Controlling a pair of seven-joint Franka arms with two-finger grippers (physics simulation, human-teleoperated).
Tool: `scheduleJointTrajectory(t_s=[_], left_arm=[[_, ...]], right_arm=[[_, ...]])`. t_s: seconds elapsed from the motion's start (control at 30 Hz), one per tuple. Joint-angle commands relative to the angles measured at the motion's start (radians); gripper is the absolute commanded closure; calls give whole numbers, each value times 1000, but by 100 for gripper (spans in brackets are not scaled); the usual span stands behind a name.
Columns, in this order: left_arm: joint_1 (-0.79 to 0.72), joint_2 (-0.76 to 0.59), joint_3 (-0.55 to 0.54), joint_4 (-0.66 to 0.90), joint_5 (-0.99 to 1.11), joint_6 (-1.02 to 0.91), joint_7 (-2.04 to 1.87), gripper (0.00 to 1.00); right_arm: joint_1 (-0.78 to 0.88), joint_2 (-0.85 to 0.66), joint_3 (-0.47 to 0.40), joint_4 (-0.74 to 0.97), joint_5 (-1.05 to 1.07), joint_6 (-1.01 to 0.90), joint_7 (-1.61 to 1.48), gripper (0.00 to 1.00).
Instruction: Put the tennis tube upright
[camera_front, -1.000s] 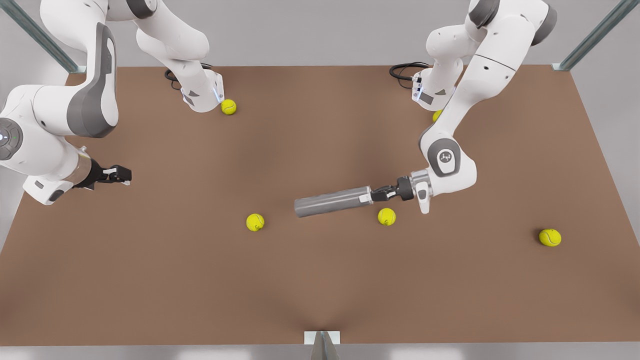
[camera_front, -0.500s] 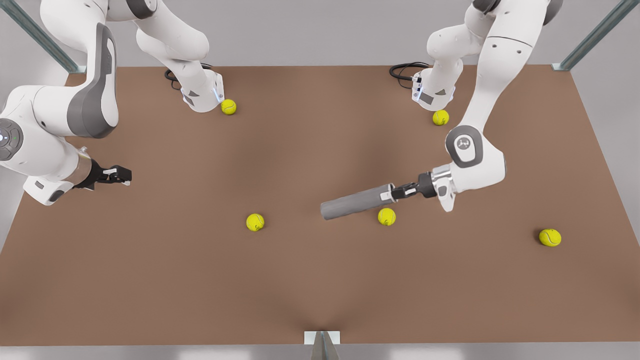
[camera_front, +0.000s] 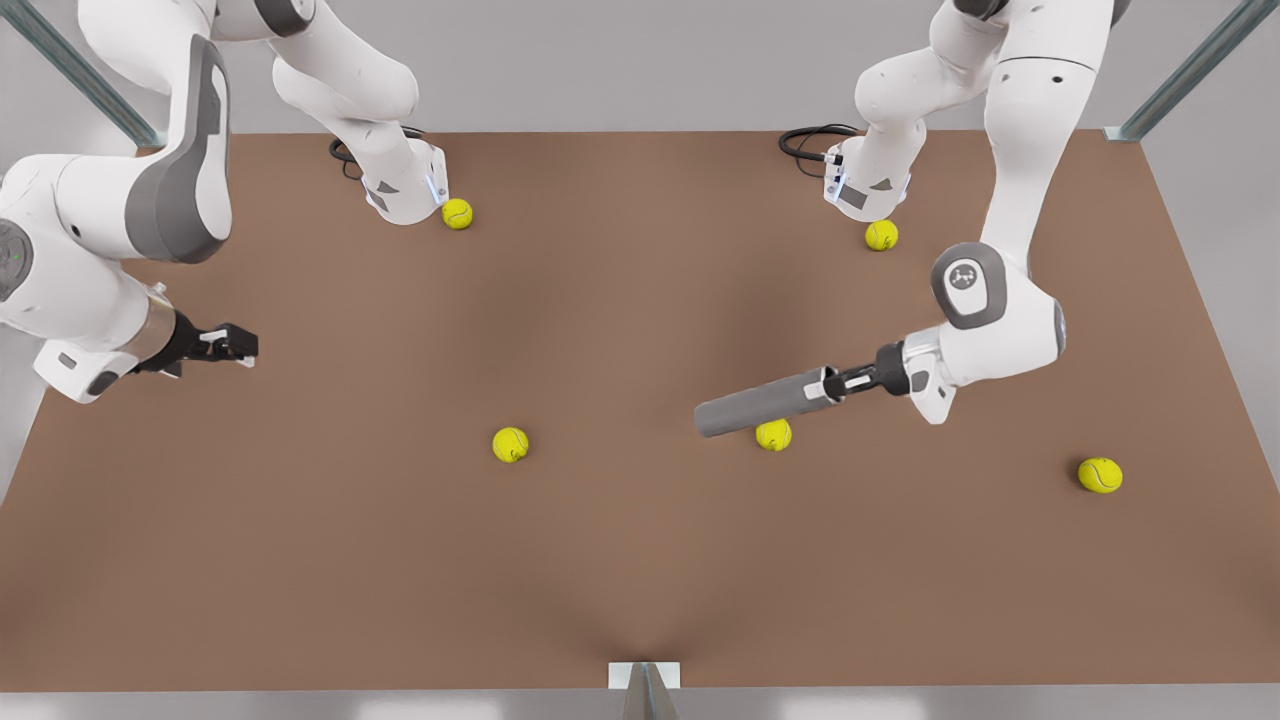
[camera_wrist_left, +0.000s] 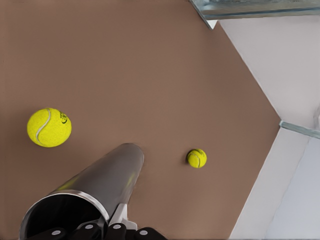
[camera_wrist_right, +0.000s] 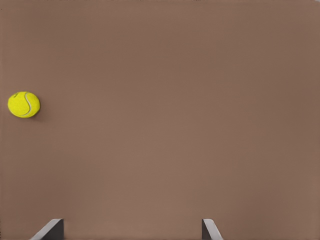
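Two arms over the brown table (camera_front: 620, 560). Left gripper (camera_front: 832, 383), on the front view's right, is closed on the rim at one end of the tennis tube (camera_front: 762, 405); the left wrist view shows its fingers (camera_wrist_left: 117, 231) pinching the wall of the open mouth. Tube lies near-horizontal, slightly tilted, its far end toward the front view's left, and overlaps one tennis ball (camera_front: 773, 436). Contact with the table cannot be told. Right gripper (camera_front: 240, 344) waits near the table's edge on the front view's left, fingers (camera_wrist_right: 210, 230) spread apart, holding nothing. Four more balls lie scattered
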Motion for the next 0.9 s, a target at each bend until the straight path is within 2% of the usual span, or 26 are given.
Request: scheduleJointTrajectory(t_s=[0.0,0.27,0.37,0.73,0.87], left_arm=[[2,0,0,5,58,-2,1,79],[2,-15,0,102,258,-123,-137,79],[2,-17,3,108,261,-134,-137,79],[-3,-15,0,192,500,-218,-198,79],[-4,-12,-3,201,580,-224,-200,79]], right_arm=[[2,0,7,0,-1,0,0,0],[-13,52,14,-2,85,5,-2,0],[-18,52,8,0,83,15,0,0],[-23,40,16,3,48,62,-35,0],[-35,54,14,71,46,89,-26,0]])
